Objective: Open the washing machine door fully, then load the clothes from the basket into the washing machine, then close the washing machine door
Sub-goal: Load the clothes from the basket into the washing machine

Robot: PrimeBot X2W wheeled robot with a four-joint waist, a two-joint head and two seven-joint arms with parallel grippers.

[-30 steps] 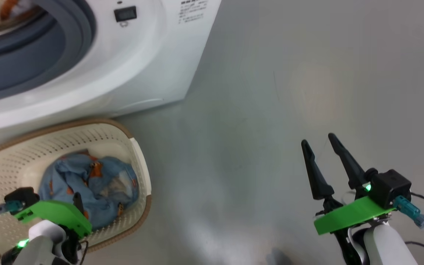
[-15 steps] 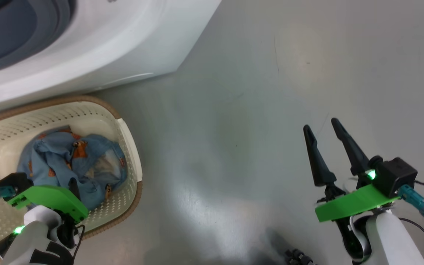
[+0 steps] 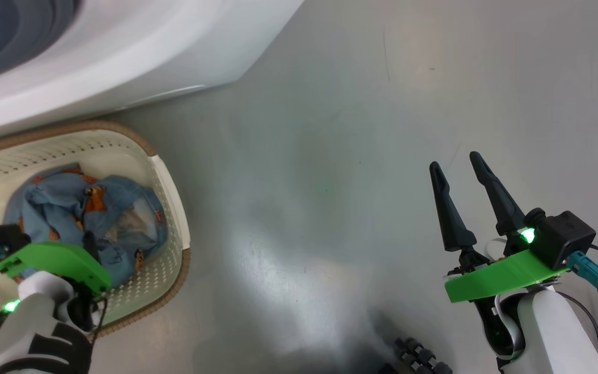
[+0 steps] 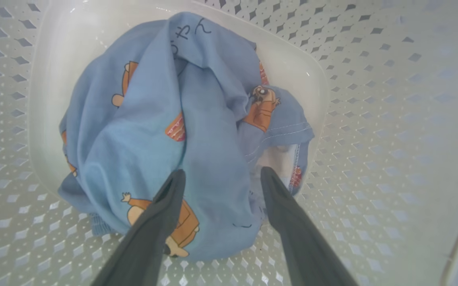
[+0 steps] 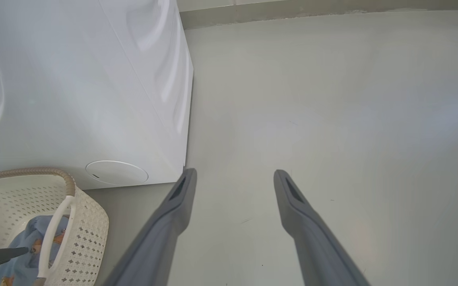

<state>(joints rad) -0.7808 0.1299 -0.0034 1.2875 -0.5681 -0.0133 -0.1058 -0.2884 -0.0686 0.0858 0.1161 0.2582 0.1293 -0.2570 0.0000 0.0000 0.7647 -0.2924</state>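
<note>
Clothes (image 4: 181, 131): blue bundle with orange bear prints, heaped on the bottom of the basket (image 3: 172, 208), none of it lifted; left gripper (image 4: 223, 171) inside the basket, pointing down over the bundle, jaws spread wide and holding nothing; whether the tips touch the fabric cannot be told; right gripper (image 3: 454, 160) well clear of the basket, over bare floor (image 3: 330, 130), jaws wide and empty; washer (image 3: 122, 47) just behind the basket.

Risks, as judged: closing on a single fold would lift only part of the bundle, or let it slip off in transit; tips driven too deep may catch the perforated wall and drag the light basket; trailing cloth may snag the rim.
</note>
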